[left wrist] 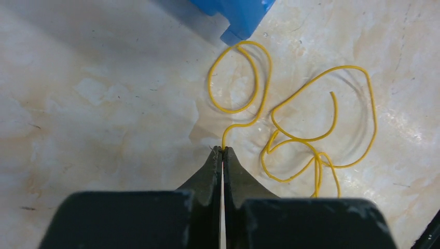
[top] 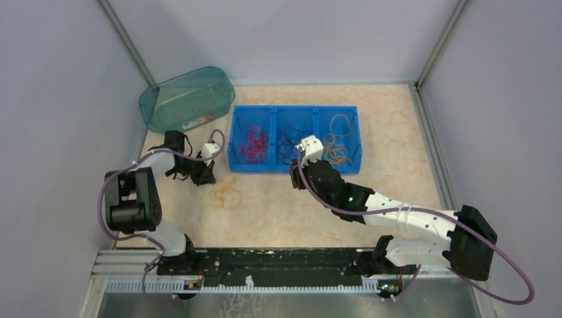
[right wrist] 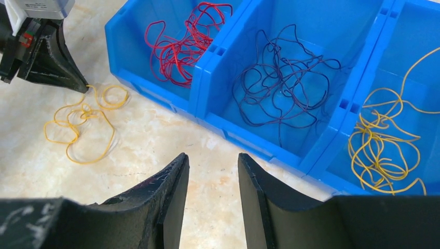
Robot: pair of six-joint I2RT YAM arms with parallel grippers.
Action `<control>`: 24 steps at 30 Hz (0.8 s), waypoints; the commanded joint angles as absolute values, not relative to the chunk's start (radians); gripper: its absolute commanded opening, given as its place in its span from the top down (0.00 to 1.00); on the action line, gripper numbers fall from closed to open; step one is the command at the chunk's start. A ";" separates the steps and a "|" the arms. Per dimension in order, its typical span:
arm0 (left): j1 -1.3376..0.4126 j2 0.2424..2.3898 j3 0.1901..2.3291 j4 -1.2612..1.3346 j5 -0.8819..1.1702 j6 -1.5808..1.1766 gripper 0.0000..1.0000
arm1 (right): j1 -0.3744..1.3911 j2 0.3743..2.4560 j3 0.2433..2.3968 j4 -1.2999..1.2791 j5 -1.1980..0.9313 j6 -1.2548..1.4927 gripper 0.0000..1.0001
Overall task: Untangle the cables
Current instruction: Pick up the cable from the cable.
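At the far left a teal container [top: 185, 99] is seen lying tilted at the back of the worktop [top: 278, 212]; it is not touched by anything. Just in front of it the left pincer [left wrist: 222, 150] is lowered to the surface with its jaws pressed together, and one end of the loose yellow cable [left wrist: 315, 155] is pinched between the tips. The rest of this cable is spread on the worktop in several loops that cross each other, just beside the corner of the blue bin [top: 265, 165]. The end was probably chosen because a tangle is opened more easily when it is pulled from a free end.

In the bin, the cables are kept apart by colour: red cables [right wrist: 179, 49] in the left compartment, dark purple cables [right wrist: 283, 78] in the middle one, yellow cables [right wrist: 384, 150] in the right one. It is judged that the loose cable belongs in the right compartment.

The right pincer [right wrist: 212, 155] is held above the worktop in front of the bin, with its jaws partly apart and nothing between them.
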State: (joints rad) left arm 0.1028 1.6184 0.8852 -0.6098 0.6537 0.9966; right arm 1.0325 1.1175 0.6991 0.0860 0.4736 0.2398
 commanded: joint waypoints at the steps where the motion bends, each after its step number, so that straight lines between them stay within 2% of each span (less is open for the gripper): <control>1: 0.100 1.531 0.917 -0.699 0.727 1.072 1.00 | 1.044 1.095 0.719 0.175 0.471 0.255 0.59; 4: 0.070 1.443 0.942 -0.795 0.746 1.105 1.00 | 1.044 1.105 0.718 0.226 0.418 0.255 0.55; 8: 0.030 1.306 1.043 -0.958 0.842 1.102 1.00 | 1.043 1.114 0.707 0.325 0.288 0.246 0.40; 12: -0.023 1.148 1.143 -1.080 0.962 1.049 1.00 | 1.045 1.123 0.688 0.512 0.112 0.244 0.34; 18: -0.138 0.992 1.263 -1.057 1.011 0.850 1.00 | 1.049 1.141 0.648 0.747 -0.059 0.288 0.29; 24: -0.166 0.935 1.365 -0.925 1.134 0.630 1.00 | 1.049 1.125 0.609 0.901 -0.193 0.363 0.25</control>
State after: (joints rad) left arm -0.1562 0.9512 1.3037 -0.9970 0.9977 0.8078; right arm 1.0393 1.1408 0.6250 0.6807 -0.0578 0.3008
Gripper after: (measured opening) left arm 0.006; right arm 0.744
